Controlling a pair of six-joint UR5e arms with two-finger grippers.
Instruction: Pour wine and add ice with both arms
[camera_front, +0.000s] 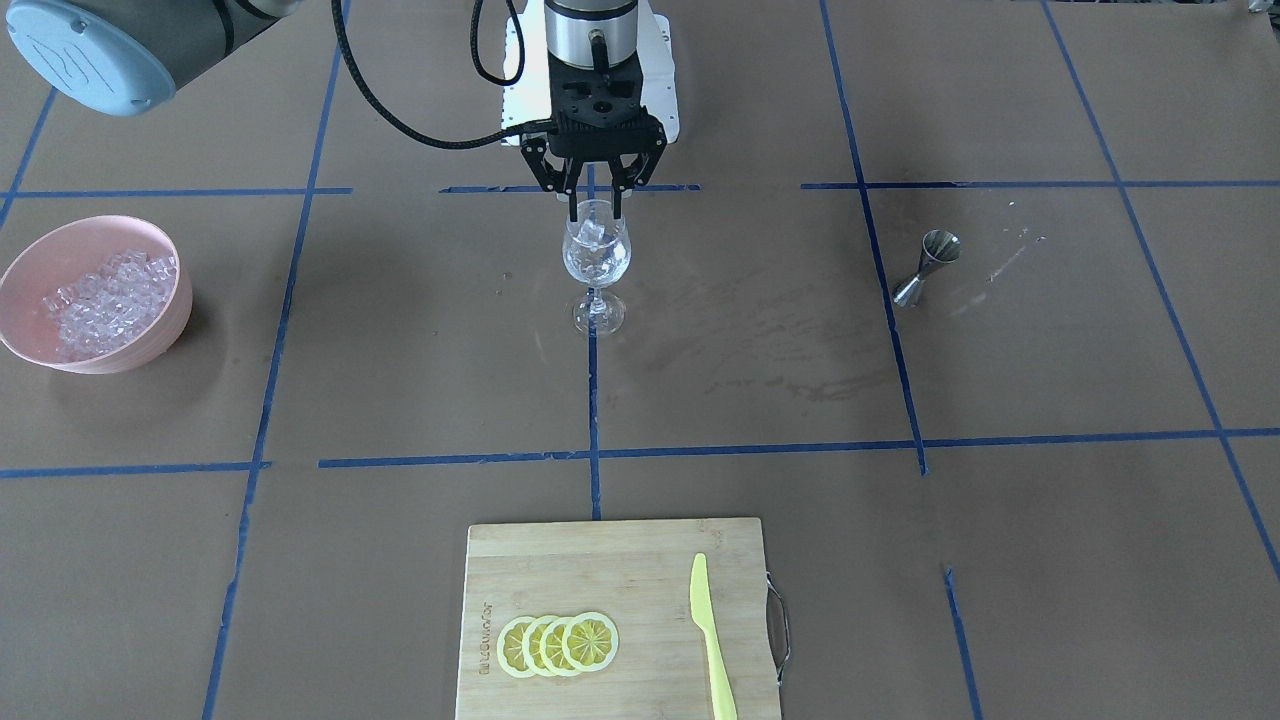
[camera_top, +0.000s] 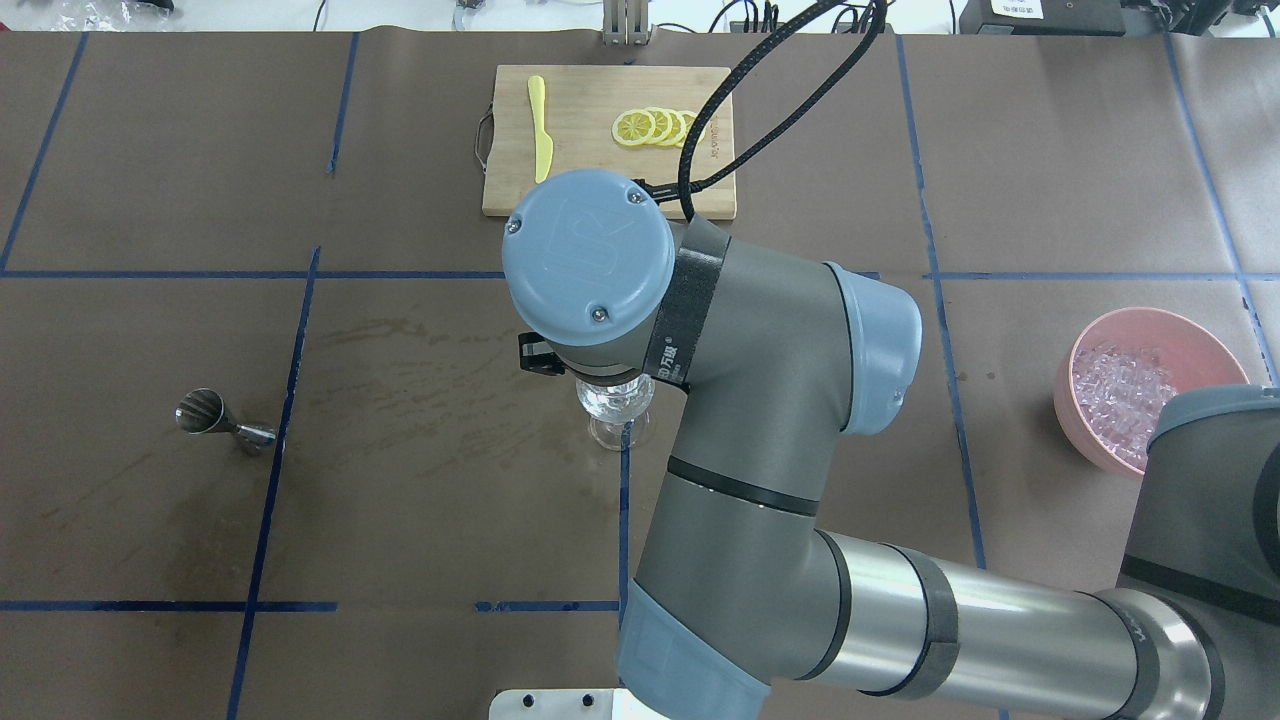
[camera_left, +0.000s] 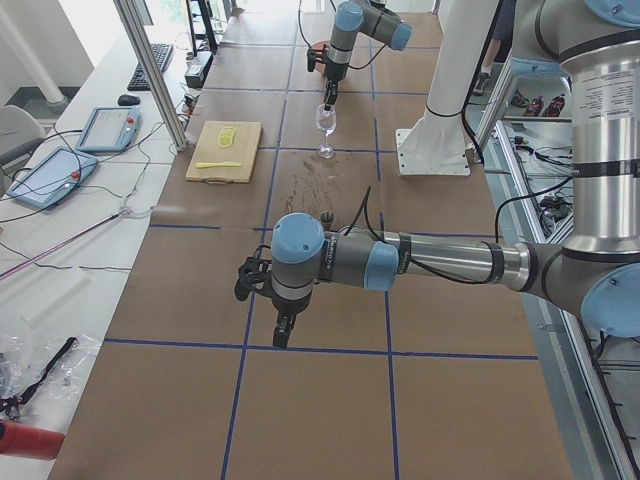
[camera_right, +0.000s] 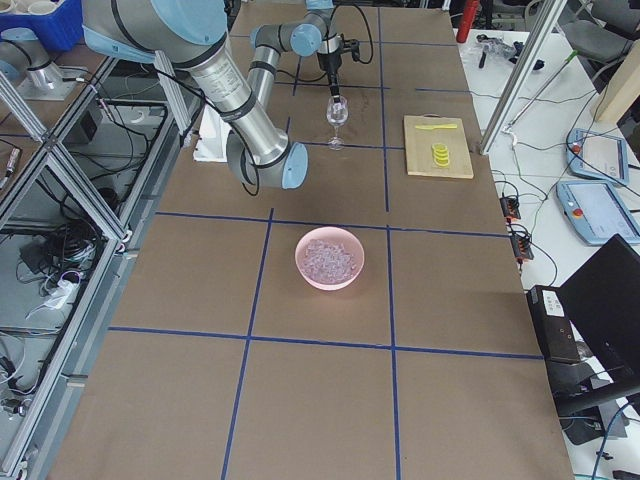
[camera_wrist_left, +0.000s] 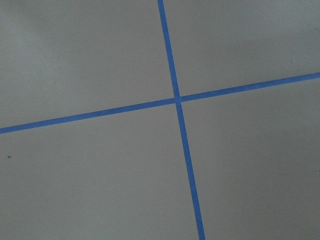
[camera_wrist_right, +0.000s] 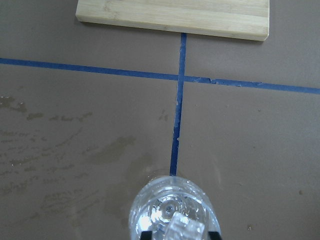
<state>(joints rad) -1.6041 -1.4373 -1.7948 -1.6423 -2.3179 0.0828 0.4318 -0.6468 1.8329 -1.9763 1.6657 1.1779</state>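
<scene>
A clear stemmed wine glass (camera_front: 597, 262) stands at the table's middle with clear ice cubes (camera_front: 596, 235) inside; no dark wine shows in it. My right gripper (camera_front: 595, 210) hangs straight over its rim, jaws apart. In the right wrist view one cube (camera_wrist_right: 185, 227) lies loose between the fingertips (camera_wrist_right: 146, 234), touching neither. A pink bowl (camera_front: 20, 335) heaped with ice (camera_front: 105, 300) sits on my right side. My left gripper (camera_left: 281, 338) shows only in the exterior left view, well above bare table; I cannot tell its state.
A steel jigger (camera_front: 928, 265) stands upright on my left half, near dried stains. A bamboo cutting board (camera_front: 600, 560) with lemon slices (camera_front: 558, 645) and a yellow knife (camera_front: 710, 640) sits at the far edge. Blue tape lines grid the table.
</scene>
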